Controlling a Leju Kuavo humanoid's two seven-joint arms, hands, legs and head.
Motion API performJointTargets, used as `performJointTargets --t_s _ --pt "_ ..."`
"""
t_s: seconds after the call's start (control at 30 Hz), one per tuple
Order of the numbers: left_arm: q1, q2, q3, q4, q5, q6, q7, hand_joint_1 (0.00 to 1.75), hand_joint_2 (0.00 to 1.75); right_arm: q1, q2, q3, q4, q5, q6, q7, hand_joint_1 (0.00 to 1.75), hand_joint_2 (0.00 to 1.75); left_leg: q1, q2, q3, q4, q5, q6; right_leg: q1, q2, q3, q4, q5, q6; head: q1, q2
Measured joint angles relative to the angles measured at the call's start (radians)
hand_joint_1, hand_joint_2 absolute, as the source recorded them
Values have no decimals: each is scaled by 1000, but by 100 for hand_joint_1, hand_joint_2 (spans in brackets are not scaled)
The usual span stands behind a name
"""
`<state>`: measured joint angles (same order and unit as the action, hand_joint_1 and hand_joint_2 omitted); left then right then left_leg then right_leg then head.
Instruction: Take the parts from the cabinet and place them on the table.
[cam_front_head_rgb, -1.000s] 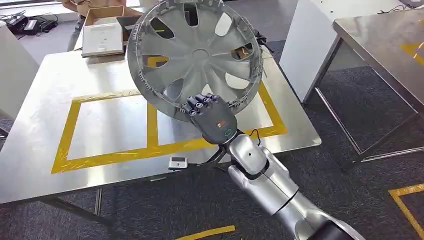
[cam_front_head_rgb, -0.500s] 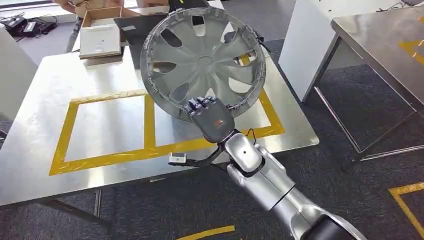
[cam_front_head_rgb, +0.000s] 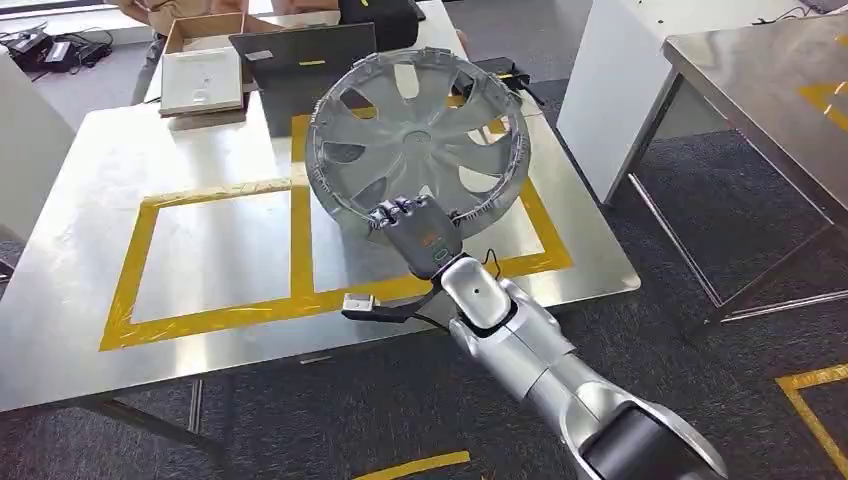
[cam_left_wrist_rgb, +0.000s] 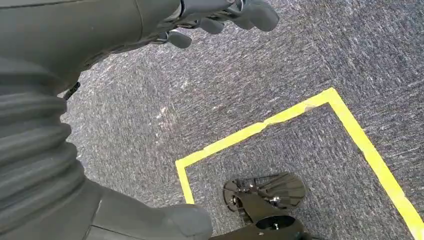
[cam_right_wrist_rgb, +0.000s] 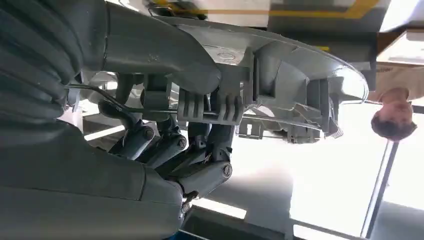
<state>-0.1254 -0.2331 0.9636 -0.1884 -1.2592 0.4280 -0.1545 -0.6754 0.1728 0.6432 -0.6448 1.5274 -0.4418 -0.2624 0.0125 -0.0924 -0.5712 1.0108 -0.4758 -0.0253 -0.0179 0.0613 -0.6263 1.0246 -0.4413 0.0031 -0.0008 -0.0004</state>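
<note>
- Steel table with yellow tape boxes on it, grey carpet all round, laptop and a cardboard box at the far end.
- Hubcap is tilted in the air over the right-hand tape box, not down yet.
- Risk, I'd say: it's big and only pinched at the near rim, so it could swing or slip out and clatter down, maybe clip the laptop.
- Right hand is clamped on that rim, thumb on one face, fingers curled under.
- Left hand hangs over the carpet, fingers held out, holding nothing.
</note>
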Motion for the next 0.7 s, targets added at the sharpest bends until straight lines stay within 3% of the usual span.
performJointTargets --t_s 0.07,0.1,0.13,0.33,0.37,0.7 --pt "-2 -1 0 0 0 11 -6 0 175 -12 7 0 33 -10 0 -28 175 175 0 0 0 0 0 0 0 0 0 0 0 0 0 0" --pt "-3 -1 0 0 -1 18 -7 0 175 -15 11 0 43 -14 -1 -41 0 175 0 0 0 0 0 0 0 0 0 0 0 0 0 0" --pt "-3 -2 0 0 -2 25 -7 0 175 -16 16 0 53 -18 -4 -54 0 0 0 0 0 0 0 0 0 0 0 0 0 0 0 0" --pt "-4 -3 -5 0 -19 40 -10 0 175 -22 34 0 95 -33 -16 -67 0 0 0 0 1 0 0 0 0 0 1 -1 0 0 0 0" --pt "-4 -3 -5 0 -20 40 -10 0 0 -22 35 0 97 -35 -19 -68 0 0 0 0 1 0 0 0 0 0 1 -1 0 0 0 0" --pt "-5 -3 -5 0 -19 24 3 0 0 -22 39 0 112 -29 -41 -43 0 0 0 0 4 0 0 0 0 0 5 -1 0 0 0 0"
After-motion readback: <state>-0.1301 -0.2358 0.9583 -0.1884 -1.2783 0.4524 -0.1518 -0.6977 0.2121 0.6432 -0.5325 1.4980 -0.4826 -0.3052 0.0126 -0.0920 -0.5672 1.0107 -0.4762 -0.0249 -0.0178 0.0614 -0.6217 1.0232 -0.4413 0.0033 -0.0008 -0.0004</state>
